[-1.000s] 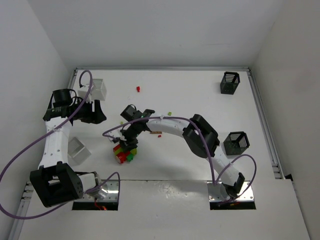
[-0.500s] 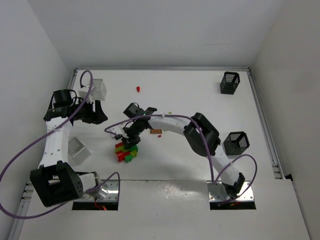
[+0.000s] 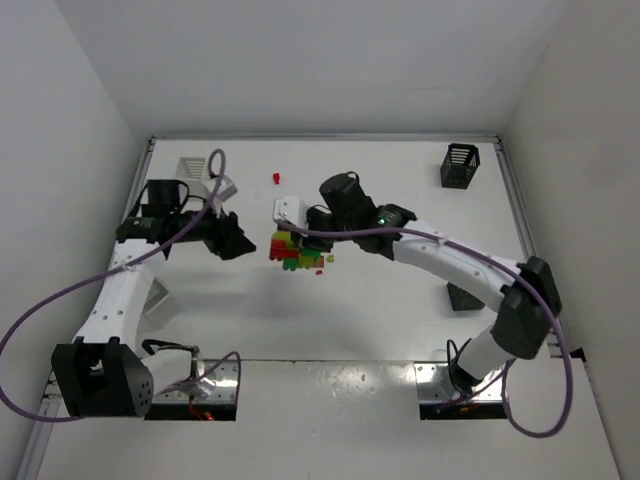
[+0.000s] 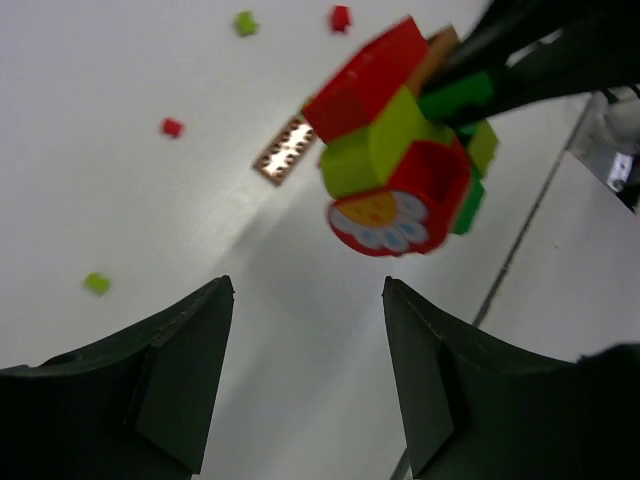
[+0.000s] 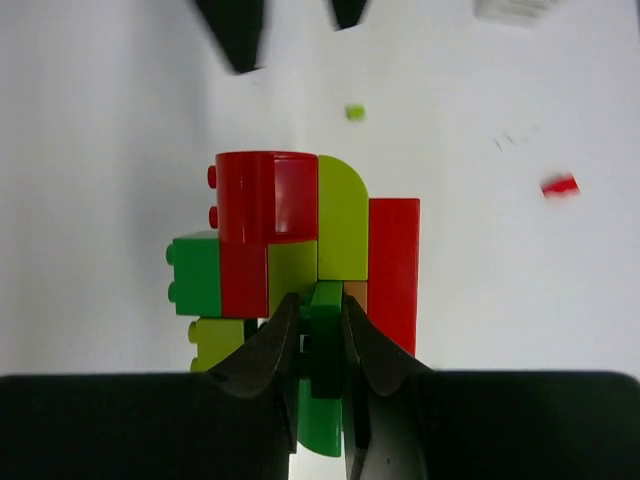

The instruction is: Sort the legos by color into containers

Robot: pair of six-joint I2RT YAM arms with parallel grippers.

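Observation:
A clump of legos (image 3: pixel 290 250), red, green and yellow-green, hangs above the table's middle. My right gripper (image 3: pixel 304 238) is shut on a green brick (image 5: pixel 325 310) at the clump's near side (image 5: pixel 290 240). My left gripper (image 3: pixel 240 245) is open and empty just left of the clump, which fills the top of the left wrist view (image 4: pixel 400 150) beyond the gripper (image 4: pixel 308 287). One white basket (image 3: pixel 195 170) stands back left, another (image 3: pixel 155 297) sits partly under the left arm. One black basket (image 3: pixel 459 165) stands back right; another (image 3: pixel 465 297) is mostly hidden by the right arm.
Loose pieces lie on the table: a red one (image 3: pixel 276 178) near the back, small ones (image 3: pixel 320 268) by the clump, an orange-brown plate (image 4: pixel 285 150), red (image 4: pixel 172 127) and green (image 4: pixel 97 283) bits. Metal rails edge the table left and right.
My right arm has lifted the clump from the front-centre and carried it back and right. My left gripper has swung right toward the clump.

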